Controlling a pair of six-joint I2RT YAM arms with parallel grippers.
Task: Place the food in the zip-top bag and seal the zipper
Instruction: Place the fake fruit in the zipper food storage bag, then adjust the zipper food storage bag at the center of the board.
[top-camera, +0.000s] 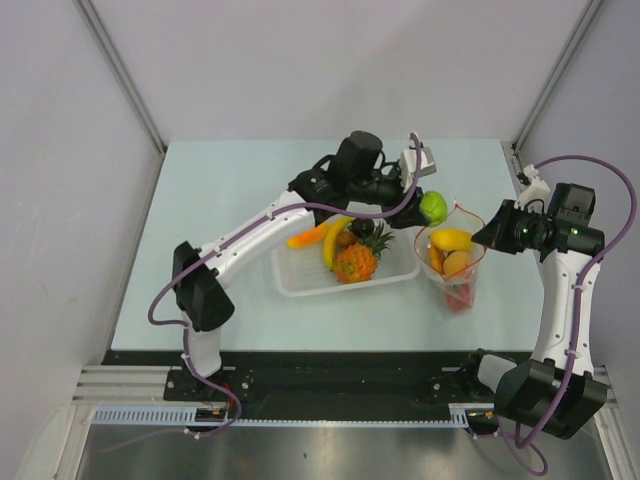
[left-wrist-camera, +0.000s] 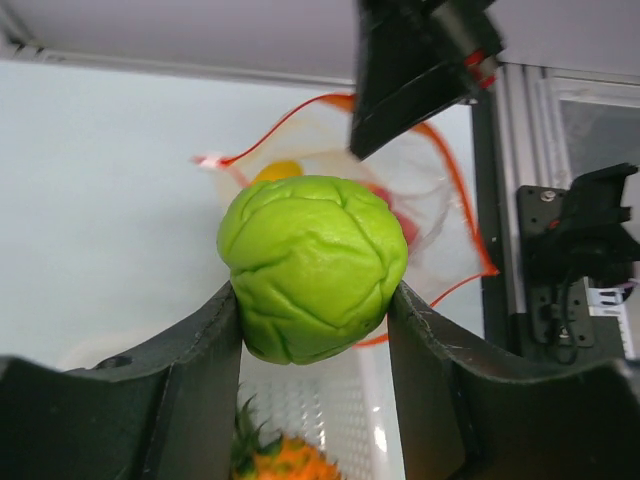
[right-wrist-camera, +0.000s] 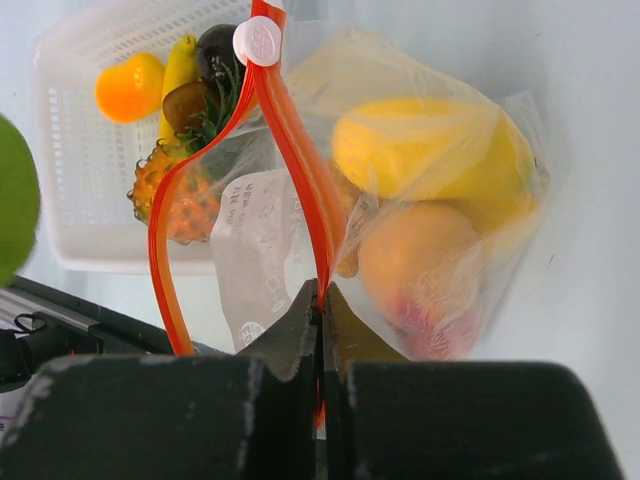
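We see the left gripper (left-wrist-camera: 312, 305) clamped on a knobbly green fruit (left-wrist-camera: 312, 262), just beside the mouth of the zip-top bag (top-camera: 452, 262) near the table's (top-camera: 220, 200) right edge. The right gripper (right-wrist-camera: 322, 298) pinches its red-orange zipper (right-wrist-camera: 296, 150). Crinkly clear film shows yellow and orange fruit (right-wrist-camera: 430, 150) inside. The perforated white basket (top-camera: 300, 278) alongside holds a pineapple (top-camera: 356, 262) and a banana (top-camera: 330, 243).

The pale table (top-camera: 220, 200) carries a white basket (top-camera: 295, 273) and, just beside it, the zip-top bag (top-camera: 474, 270).

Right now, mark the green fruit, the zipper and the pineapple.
green fruit (left-wrist-camera: 312, 268), left wrist view, centre of its wrinkled face
zipper (right-wrist-camera: 303, 180), right wrist view, middle of red strip
pineapple (top-camera: 355, 264), top external view, orange body
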